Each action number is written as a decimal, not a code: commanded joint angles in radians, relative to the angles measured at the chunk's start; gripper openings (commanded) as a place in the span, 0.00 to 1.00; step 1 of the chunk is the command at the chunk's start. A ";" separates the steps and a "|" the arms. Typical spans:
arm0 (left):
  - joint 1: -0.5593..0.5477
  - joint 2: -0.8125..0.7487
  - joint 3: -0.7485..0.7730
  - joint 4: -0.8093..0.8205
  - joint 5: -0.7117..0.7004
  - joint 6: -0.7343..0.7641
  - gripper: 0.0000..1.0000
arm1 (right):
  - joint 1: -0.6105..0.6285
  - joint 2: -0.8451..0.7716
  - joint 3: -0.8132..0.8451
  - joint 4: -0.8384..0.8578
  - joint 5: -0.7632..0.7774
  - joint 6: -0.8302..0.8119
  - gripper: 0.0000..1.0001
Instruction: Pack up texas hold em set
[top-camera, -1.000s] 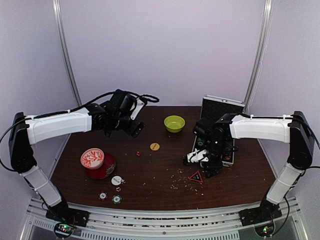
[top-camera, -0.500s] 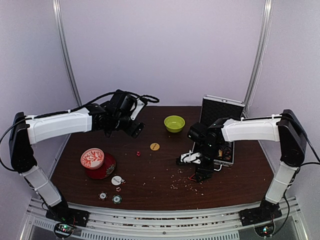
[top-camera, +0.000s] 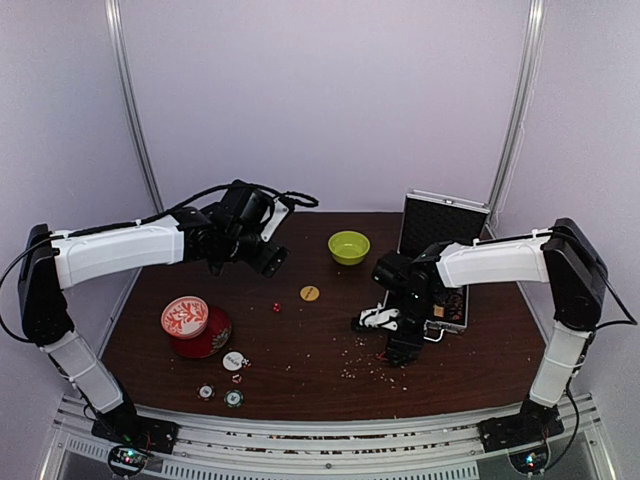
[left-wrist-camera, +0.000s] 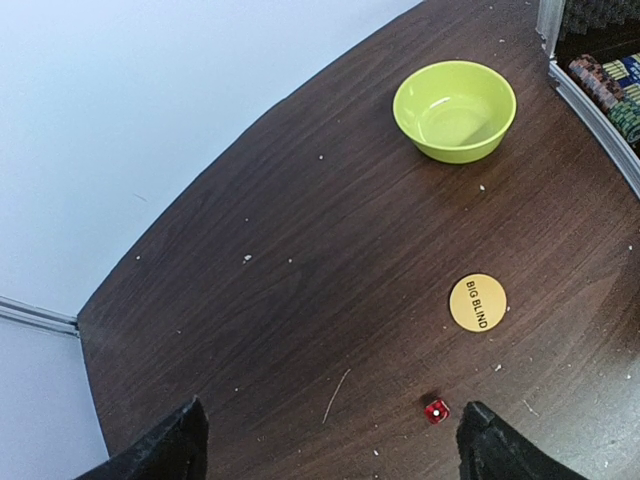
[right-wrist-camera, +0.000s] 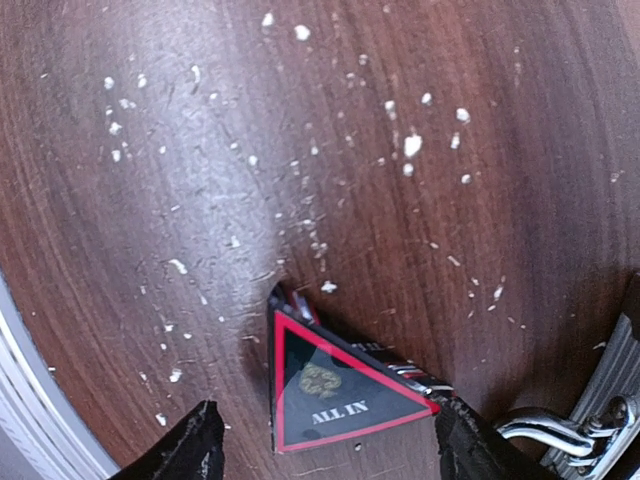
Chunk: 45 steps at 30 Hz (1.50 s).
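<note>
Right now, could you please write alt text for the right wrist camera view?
A black triangular ALL IN marker with a red border sits on a crumb-strewn dark wooden table, between the fingers of the open right hand.

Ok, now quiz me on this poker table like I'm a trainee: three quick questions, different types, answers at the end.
1. True or false: the red die lies inside the lime-green bowl.
2. What is printed on the triangular marker lying between the fingers of the right gripper? A) ALL IN B) DEALER C) SMALL BLIND
3. Is the lid of the silver case up or shut?
Key: 1 false, the bowl is empty; 2 A; 3 up.
</note>
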 joint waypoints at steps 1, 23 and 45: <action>-0.002 0.001 0.028 0.021 0.012 0.007 0.88 | 0.006 0.024 -0.011 0.030 0.046 0.022 0.74; -0.003 0.007 0.031 0.015 0.026 0.007 0.88 | 0.006 0.031 0.002 0.022 0.055 -0.015 0.80; -0.002 0.008 0.034 0.011 0.043 0.007 0.88 | -0.001 -0.001 0.100 -0.035 0.054 -0.002 0.58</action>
